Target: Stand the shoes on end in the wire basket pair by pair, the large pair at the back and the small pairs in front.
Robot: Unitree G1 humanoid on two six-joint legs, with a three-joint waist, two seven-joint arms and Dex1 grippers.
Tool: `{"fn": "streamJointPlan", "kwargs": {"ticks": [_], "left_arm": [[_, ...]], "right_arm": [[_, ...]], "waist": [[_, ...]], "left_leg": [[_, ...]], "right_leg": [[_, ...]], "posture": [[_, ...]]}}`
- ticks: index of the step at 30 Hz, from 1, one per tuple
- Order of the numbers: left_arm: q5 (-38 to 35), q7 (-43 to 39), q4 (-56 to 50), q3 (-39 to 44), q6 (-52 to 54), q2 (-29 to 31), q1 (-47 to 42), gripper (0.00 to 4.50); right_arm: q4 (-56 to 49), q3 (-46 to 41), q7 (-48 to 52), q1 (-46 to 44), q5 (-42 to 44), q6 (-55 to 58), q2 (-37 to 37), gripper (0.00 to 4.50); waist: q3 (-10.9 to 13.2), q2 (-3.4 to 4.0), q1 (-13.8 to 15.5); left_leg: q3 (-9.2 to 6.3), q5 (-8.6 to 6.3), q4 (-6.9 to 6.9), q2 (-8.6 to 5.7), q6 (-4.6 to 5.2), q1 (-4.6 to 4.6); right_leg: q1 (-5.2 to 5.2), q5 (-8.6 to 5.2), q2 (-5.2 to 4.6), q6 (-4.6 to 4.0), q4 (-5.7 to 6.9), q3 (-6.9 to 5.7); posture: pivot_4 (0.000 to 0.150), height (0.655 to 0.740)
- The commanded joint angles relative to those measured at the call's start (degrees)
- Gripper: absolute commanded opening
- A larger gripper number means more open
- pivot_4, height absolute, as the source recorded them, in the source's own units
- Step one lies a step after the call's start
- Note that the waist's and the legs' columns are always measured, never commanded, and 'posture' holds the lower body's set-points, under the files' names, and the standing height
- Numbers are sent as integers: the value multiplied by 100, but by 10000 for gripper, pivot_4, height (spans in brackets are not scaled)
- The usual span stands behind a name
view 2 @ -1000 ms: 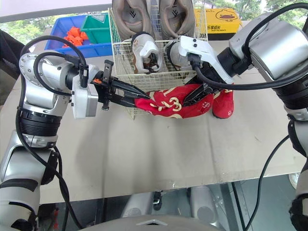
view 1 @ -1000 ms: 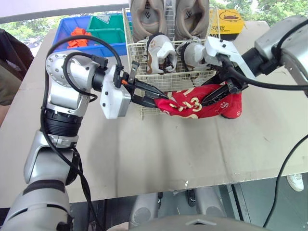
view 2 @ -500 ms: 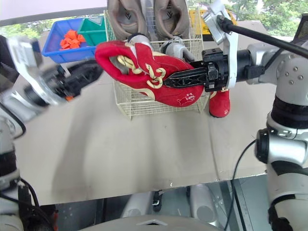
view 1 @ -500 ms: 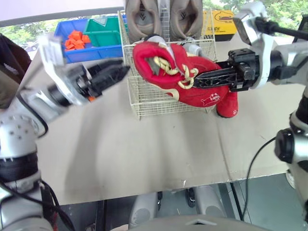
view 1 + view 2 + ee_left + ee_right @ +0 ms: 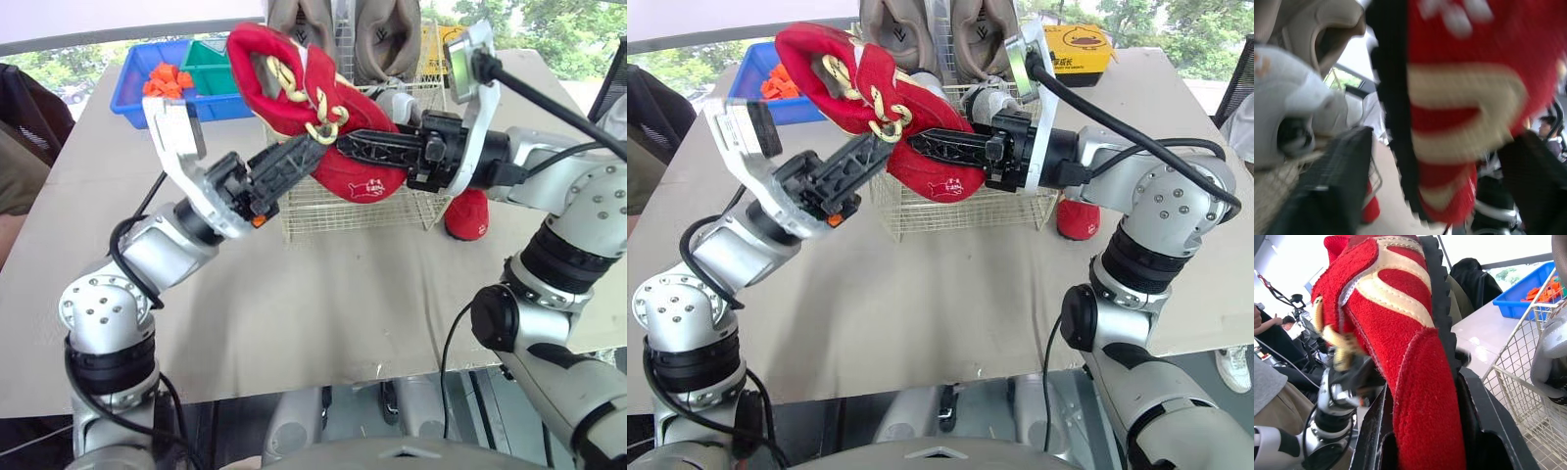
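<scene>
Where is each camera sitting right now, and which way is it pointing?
Left eye view: on the head, facing forward and down over the table, wire basket, left hand and right hand at the raised red shoe.
Right eye view: head's other eye, same scene.
Left wrist view: on the left wrist, looking along the left hand at the red shoe.
Right wrist view: on the right wrist, looking along the right hand, clamped on the shoe.
Shared: both wrist views show the red shoe and basket.
</scene>
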Motion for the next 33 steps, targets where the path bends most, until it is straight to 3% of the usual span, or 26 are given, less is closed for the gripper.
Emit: {"fn": "streamJointPlan", "kwargs": {"ticks": [1,2,3,5,9,11,16,25,33], "left_arm": [[-58,-98,67,98,-53,15,-97,21374],[-59,-91,98,108,-70,-1,-118,17317],[-35,-142,133,126,-74,13,-134,12200],[-1,-215,207,186,-95,39,-145,6707],[428,-657,517,465,-98,470,-219,6459],[981,-1119,766,548,-194,867,-312,6456],[2849,-2501,1119,166,-893,1549,-368,6444],[5124,-3592,1668,-675,-2302,1357,-634,6395],[5921,-3764,1792,-967,-2607,1017,-348,6386]], "right_arm": [[-252,-75,-42,26,425,-90,2,4704],[-267,-56,-67,55,467,-108,-4,4703],[-287,-72,-132,86,494,-204,26,9702],[-335,-128,-195,151,617,-353,50,18942],[-1120,219,152,831,446,-1330,-772,39292],[-1696,396,633,1472,64,-2379,-1363,45000],[-2267,439,1530,2972,-229,-3921,-2335,45000],[-2377,-17,1653,4337,-33,-4836,-3091,45000],[-2465,153,1236,4743,80,-5149,-3266,45000]], "waist": [[0,0,-12],[0,0,-10],[0,0,-5],[0,0,-4],[0,0,16],[1,1,35],[0,0,15],[1,-1,42],[1,-2,44]], "left_leg": [[2,0,-1,1,0,2],[1,0,-2,3,0,2],[0,-1,-2,4,1,2],[-1,-8,-2,5,15,2],[-2,-12,-3,5,20,2],[-6,-12,-4,3,21,-3],[8,-14,-9,-5,24,6],[8,-18,-5,19,30,12],[6,-20,-2,22,34,16]], "right_leg": [[0,0,2,0,0,2],[0,0,5,0,0,2],[0,0,6,0,0,0],[0,0,6,0,1,-1],[0,-1,8,1,-2,-1],[0,-2,8,3,-11,-7],[15,-4,14,6,-31,-1],[23,-4,14,5,-29,2],[31,-4,10,5,-30,1]], "posture": [[1500,7400],[1500,7400],[1500,7400],[1500,7400],[1500,7400],[1500,7400],[1500,7400],[1500,7400],[1500,7400]]}}
